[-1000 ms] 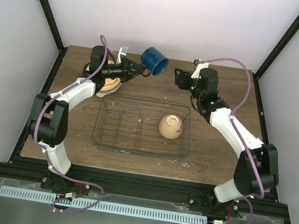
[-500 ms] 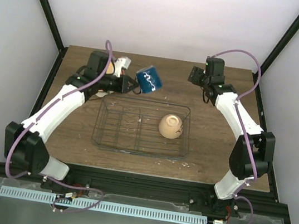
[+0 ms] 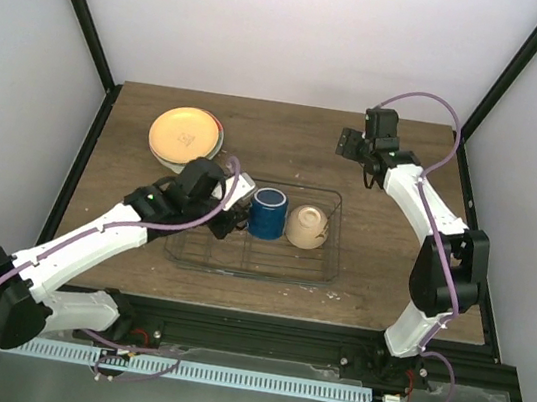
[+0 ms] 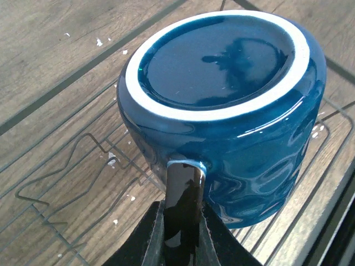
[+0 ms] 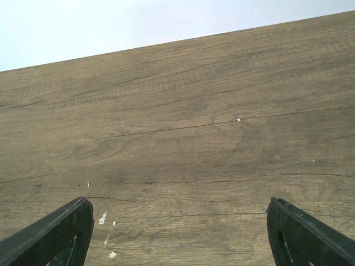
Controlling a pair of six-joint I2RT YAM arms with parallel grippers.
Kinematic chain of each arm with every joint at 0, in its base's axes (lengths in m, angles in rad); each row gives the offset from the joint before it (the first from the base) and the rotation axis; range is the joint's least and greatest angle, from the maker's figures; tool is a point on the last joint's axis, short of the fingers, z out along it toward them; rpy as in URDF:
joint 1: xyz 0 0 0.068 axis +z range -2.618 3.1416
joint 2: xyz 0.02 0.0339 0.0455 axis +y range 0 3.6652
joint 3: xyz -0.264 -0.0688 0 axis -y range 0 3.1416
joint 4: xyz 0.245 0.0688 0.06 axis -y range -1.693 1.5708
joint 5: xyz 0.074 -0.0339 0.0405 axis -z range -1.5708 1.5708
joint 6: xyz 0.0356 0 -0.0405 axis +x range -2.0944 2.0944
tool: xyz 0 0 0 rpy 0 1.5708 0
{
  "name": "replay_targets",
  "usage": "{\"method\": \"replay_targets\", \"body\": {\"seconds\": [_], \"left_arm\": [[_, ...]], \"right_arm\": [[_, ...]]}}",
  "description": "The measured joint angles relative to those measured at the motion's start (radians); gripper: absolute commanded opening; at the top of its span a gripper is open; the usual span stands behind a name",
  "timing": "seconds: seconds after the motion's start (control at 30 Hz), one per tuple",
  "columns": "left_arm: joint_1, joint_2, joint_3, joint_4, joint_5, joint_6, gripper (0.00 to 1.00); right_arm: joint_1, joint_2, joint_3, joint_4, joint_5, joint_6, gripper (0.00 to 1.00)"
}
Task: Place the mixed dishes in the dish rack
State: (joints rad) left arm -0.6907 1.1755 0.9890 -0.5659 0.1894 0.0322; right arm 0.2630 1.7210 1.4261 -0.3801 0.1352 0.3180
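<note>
Brought the dark blue mug (image 3: 268, 212) (image 4: 222, 111) down from mid-air near the far edge to above the dish rack (image 3: 248, 272), base up, just left of the small cream bowl (image 3: 306, 226). Kept the left gripper (image 3: 235, 218) (image 4: 183, 221) clamped on the mug's handle, reaching in from the left. Held the right gripper (image 3: 346, 142) (image 5: 180, 233) over bare table (image 3: 391, 260) at the far right, jaws wide apart, with the orange-yellow plate (image 3: 187, 135) outside the rack, beyond its far left corner.

Mug (image 4: 233, 138) in my left gripper (image 4: 183, 244) gleams, glossy blue glaze; rack (image 3: 270, 260) under it, thin metal wire; tabletop (image 5: 177, 138), matt grained wood.
</note>
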Motion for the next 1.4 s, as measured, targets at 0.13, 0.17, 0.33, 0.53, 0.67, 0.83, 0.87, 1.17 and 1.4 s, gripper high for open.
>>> {"method": "replay_targets", "body": {"seconds": [0.13, 0.17, 0.33, 0.53, 0.67, 0.83, 0.87, 1.17, 1.4], "left_arm": [[-0.061, 0.002, -0.032, 0.03, -0.068, 0.051, 0.0], [-0.071, 0.004, -0.04, 0.04, -0.077, 0.06, 0.0], [-0.117, 0.047, -0.082, 0.109, -0.099, 0.111, 0.0], [-0.134, 0.1, -0.122, 0.18, -0.089, 0.132, 0.0], [-0.135, 0.136, -0.122, 0.226, -0.076, 0.146, 0.0], [-0.138, 0.165, -0.122, 0.267, -0.045, 0.165, 0.0], [-0.139, 0.173, -0.122, 0.276, -0.036, 0.169, 0.0], [-0.15, 0.248, -0.122, 0.294, 0.05, 0.185, 0.0], [-0.152, 0.289, -0.122, 0.33, 0.06, 0.184, 0.0]], "right_arm": [[0.0, 0.0, -0.006, 0.003, 0.0, -0.008, 0.87], [0.0, 0.0, -0.01, 0.005, 0.0, -0.011, 0.87], [0.0, -0.005, -0.053, 0.015, 0.0, -0.019, 0.87], [0.0, -0.017, -0.095, 0.024, 0.0, -0.03, 0.88], [0.0, -0.019, -0.105, 0.028, 0.0, -0.034, 0.88], [-0.001, -0.019, -0.105, 0.032, 0.0, -0.038, 0.88], [-0.002, -0.019, -0.105, 0.032, 0.0, -0.039, 0.88], [-0.009, -0.019, -0.105, 0.032, 0.001, -0.048, 0.88], [-0.012, -0.019, -0.116, 0.037, 0.002, -0.048, 0.89]]}}
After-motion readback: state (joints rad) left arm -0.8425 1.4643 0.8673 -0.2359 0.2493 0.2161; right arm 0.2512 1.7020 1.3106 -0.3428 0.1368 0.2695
